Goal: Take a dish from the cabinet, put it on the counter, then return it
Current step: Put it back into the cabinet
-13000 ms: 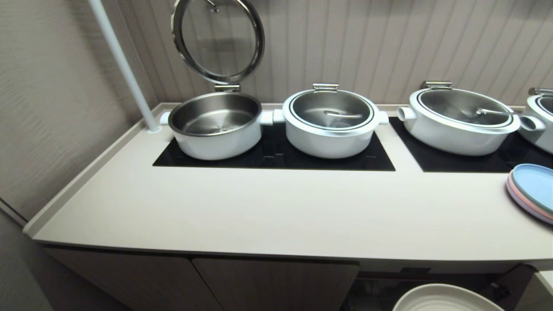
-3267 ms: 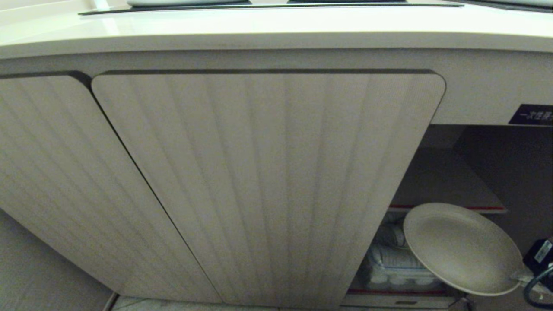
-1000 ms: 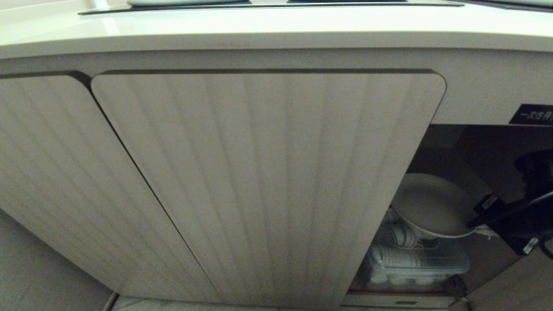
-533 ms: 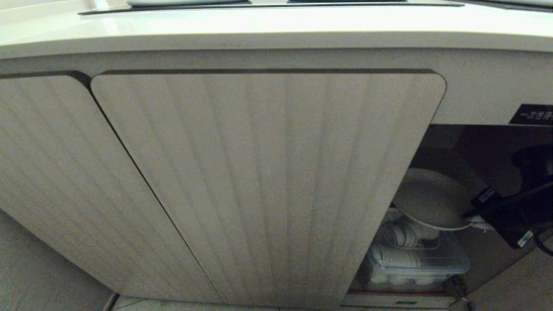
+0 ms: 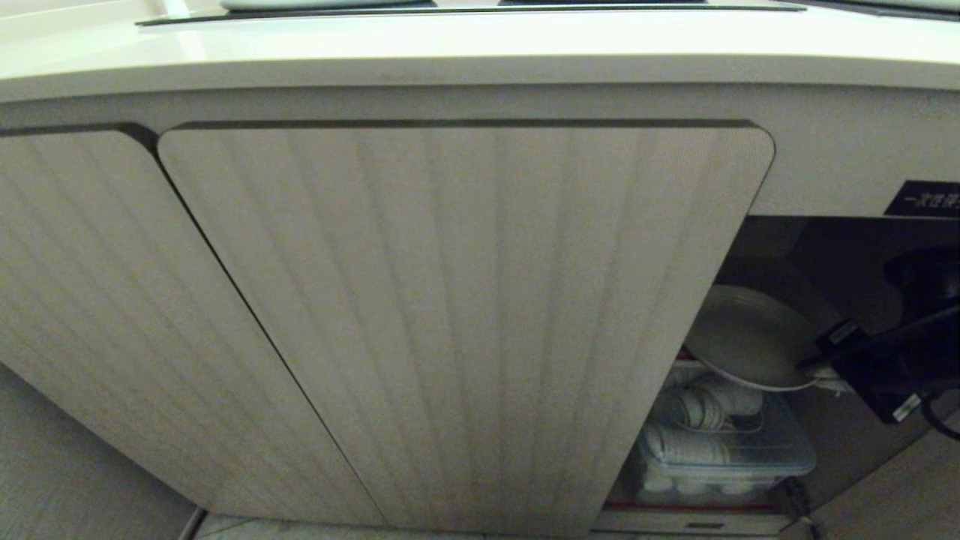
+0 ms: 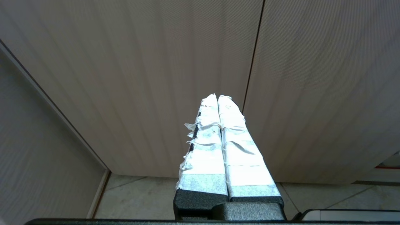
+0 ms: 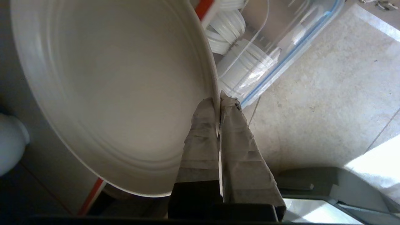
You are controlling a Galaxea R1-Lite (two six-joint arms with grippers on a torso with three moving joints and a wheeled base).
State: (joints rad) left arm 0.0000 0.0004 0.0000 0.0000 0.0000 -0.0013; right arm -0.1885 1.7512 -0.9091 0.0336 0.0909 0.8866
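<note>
The cream dish (image 5: pixel 746 337) hangs in the open right bay of the cabinet (image 5: pixel 465 300), roughly level with the inner shelf, tilted a little. My right gripper (image 5: pixel 821 369) is shut on the dish's rim (image 7: pixel 215 97), one taped finger on each face. The dish (image 7: pixel 109 87) fills about the left half of the right wrist view. Only the front edge of the counter (image 5: pixel 480 52) shows, above the doors. My left gripper (image 6: pixel 217 97) is shut on nothing, parked in front of the closed ribbed doors.
A clear plastic box (image 5: pixel 720 450) of white lids sits on the cabinet floor below the dish. The closed ribbed door's edge (image 5: pixel 675 337) stands just left of the dish. A black label (image 5: pixel 922 199) is above the bay. Tiled floor (image 7: pixel 328 93) lies in front.
The right gripper has carried the dish a little deeper into the open bay over the last second. The left arm has not moved.
</note>
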